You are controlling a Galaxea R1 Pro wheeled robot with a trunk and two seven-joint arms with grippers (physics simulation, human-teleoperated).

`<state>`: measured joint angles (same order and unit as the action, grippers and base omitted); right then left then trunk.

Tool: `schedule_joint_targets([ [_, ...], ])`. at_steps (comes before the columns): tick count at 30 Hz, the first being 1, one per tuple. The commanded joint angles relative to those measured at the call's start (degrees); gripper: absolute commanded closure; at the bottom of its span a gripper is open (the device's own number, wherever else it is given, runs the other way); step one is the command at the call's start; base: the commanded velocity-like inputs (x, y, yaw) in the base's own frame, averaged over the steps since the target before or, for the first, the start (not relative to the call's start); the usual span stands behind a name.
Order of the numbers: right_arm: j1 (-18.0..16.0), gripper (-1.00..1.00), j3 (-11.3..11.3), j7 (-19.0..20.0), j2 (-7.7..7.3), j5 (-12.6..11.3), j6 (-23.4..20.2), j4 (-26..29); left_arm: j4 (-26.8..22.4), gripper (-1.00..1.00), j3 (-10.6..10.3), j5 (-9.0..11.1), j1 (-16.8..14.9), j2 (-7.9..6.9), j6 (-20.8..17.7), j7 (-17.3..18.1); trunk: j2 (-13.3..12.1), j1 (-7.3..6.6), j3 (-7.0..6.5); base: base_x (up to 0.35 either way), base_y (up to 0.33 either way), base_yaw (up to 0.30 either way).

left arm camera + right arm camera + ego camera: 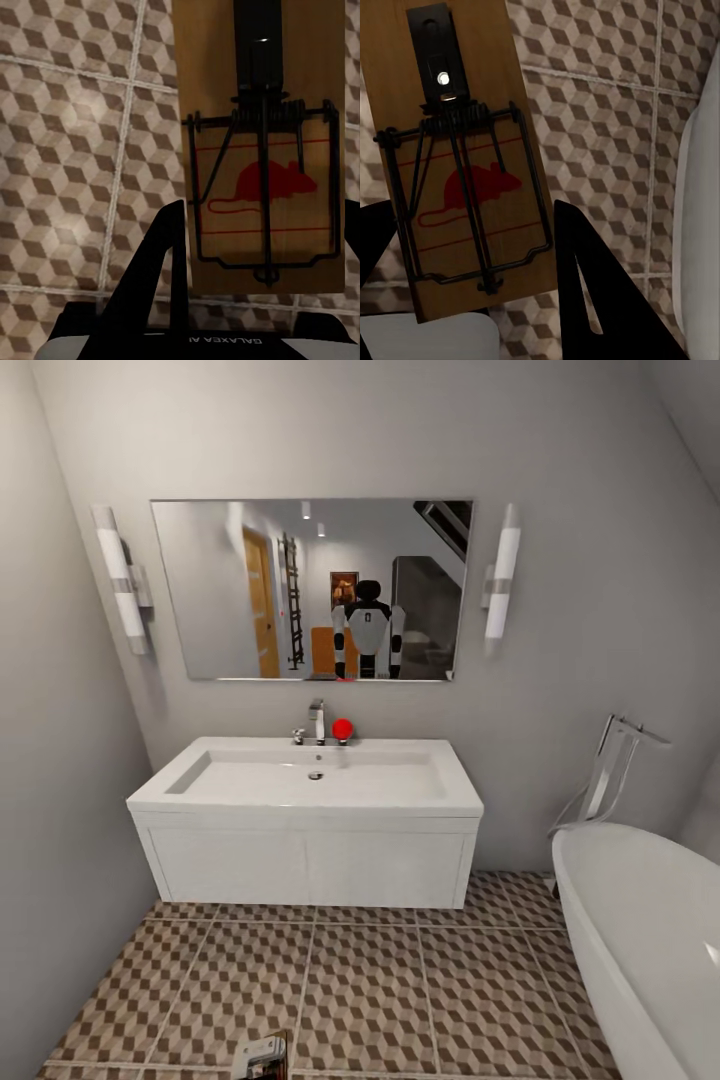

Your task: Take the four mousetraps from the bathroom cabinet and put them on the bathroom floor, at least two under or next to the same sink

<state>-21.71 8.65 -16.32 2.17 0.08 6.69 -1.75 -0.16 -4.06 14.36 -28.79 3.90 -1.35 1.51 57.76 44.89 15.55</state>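
Observation:
Each wrist view has a mousetrap held over the cube-patterned bathroom floor [400,990]. My left gripper [255,300] is shut on a wooden mousetrap [262,187] with a red mouse print and black wire. A second mousetrap [465,180] sits in my right gripper [484,277], which is shut on it between its dark fingers [592,300]. The white sink [300,810] hangs on the wall straight ahead, with floor showing under it. In the mirror [310,590], the orange-brown cabinet [322,650] is reflected behind the robot.
A white bathtub [640,940] fills the right side, its rim also visible in the right wrist view [701,195]. A tap [318,722] and a red ball [342,729] sit on the sink's back edge. A grey wall closes the left side.

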Motion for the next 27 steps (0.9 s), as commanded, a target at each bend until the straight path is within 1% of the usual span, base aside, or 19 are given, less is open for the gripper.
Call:
schedule_joint_targets([
  [1, -0.08, 1.0, 0.31, -0.45, 0.03, -0.08, 0.26, -0.19, -0.02, 1.0, -0.43, 0.49, -0.03, -0.01, -0.14, 0.02, 0.05, 0.0, 0.07, 0.0, -0.105, 0.0],
  [9, -0.07, 1.0, 0.31, -0.39, 0.07, -0.08, 0.23, -0.23, -0.02, 1.0, -0.42, 0.49, -0.03, -0.03, -0.14, 0.07, 0.05, 0.0, 0.07, 0.0, -0.095, 0.0],
  [27, -0.07, 1.0, 0.31, -0.39, 0.12, -0.08, 0.17, -0.22, -0.02, 1.0, -0.42, 0.49, -0.03, 0.01, -0.14, -0.16, 0.05, 0.0, 0.07, 0.007, -0.005, 0.0],
])
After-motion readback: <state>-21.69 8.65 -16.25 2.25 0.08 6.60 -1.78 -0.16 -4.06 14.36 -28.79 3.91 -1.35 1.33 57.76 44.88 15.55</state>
